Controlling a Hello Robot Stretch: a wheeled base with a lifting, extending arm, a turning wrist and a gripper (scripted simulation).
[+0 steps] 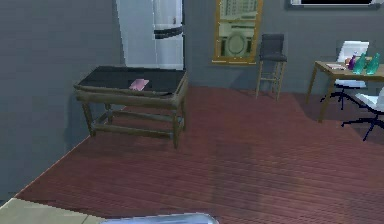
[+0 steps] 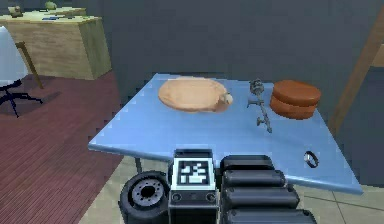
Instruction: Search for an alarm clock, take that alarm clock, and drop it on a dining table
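One small dark round thing [image 2: 311, 158], possibly the alarm clock, lies near the front edge of the blue worktop [image 2: 130, 135], apart from a tan dish [image 2: 193, 95] and a brown pot [image 2: 295, 98]. Whether the end effector [image 2: 148, 197] holds anything, I cannot tell.

Dark, boxy arm [image 2: 250, 185] built of stacked black segments with rounded, ribbed edges and grey highlights along the tops; beside them a white square tag [image 2: 194, 172] bearing blocky black marks inside a black frame; left of that a round black drum with a paler hub, possibly the gripper [image 2: 148, 195]
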